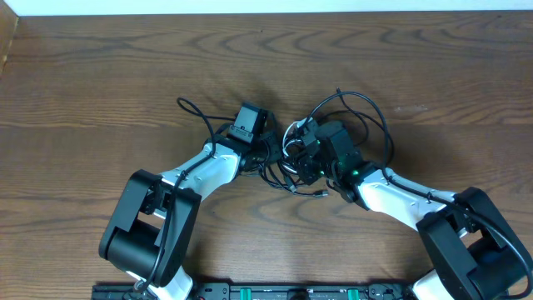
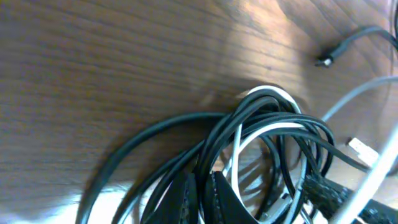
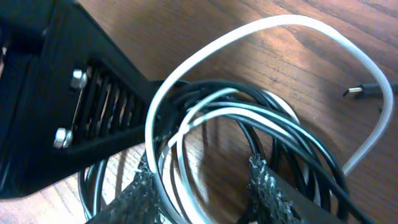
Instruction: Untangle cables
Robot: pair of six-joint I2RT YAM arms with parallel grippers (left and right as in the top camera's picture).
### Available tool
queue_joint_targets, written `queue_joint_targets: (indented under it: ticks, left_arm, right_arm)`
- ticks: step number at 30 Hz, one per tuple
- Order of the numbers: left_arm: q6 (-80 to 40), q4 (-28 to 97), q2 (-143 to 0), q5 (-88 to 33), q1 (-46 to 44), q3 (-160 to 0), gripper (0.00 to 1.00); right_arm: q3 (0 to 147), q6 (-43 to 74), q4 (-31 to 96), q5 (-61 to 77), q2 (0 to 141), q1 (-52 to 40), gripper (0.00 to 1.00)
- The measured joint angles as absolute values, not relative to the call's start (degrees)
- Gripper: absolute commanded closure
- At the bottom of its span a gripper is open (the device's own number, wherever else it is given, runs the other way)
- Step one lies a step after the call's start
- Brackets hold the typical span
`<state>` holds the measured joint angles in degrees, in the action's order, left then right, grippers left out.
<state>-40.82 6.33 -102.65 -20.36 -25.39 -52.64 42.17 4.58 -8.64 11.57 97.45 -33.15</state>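
Observation:
The cables [image 1: 366, 117] lie in a tangled heap at the table's middle, black loops mixed with a white cable [image 3: 280, 22]. My left gripper [image 2: 202, 177] is shut, its fingers pinching black strands [image 2: 186, 134] of the bundle. In the right wrist view its tip [image 3: 160, 93] clamps where the strands bunch together. My right gripper [image 3: 200, 165] is open, facing the left one, with white and black strands running between its fingers [image 3: 140, 193]. In the overhead view both grippers [image 1: 271, 152] [image 1: 301, 154] meet over the heap. A black plug [image 3: 360, 90] lies loose on the wood.
The wooden table [image 1: 100, 75] spreads around the heap. My left arm's own black cable loops out to the left behind my left wrist. A white plug [image 2: 360, 147] and a dark plug [image 2: 323, 60] rest on the table beside the bundle.

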Motion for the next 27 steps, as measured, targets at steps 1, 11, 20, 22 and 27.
queue_joint_targets:
  ticks: [1, 11, 20, 22, 27]
  left_arm:
    - [-40.38, 6.15, -102.65, -20.99, -25.39, -52.64, 0.92]
    - [-38.89, 5.32, -102.65, -23.31, -25.36, -52.64, 0.92]
    - [-38.89, 4.01, -102.67, -24.84, -25.39, -52.64, 0.92]
    - [-38.89, 2.5, -102.67, -25.71, -25.39, -52.64, 0.92]
    - [-39.03, 1.37, -102.67, -26.92, -25.28, -52.64, 0.92]
  right_arm:
    - [42.17, 4.47, -8.64, 11.55, 97.51, -33.15, 0.57]
    - [43.92, 3.9, -6.42, 11.53, 99.94, -33.15, 0.63]
    - [44.31, 3.88, -5.43, 10.72, 100.14, -33.12, 0.62]
    - [44.6, 3.88, -4.97, 10.39, 100.14, -33.12, 0.62]
    - [45.69, 4.08, -2.33, 9.87, 100.14, -33.12, 0.69]
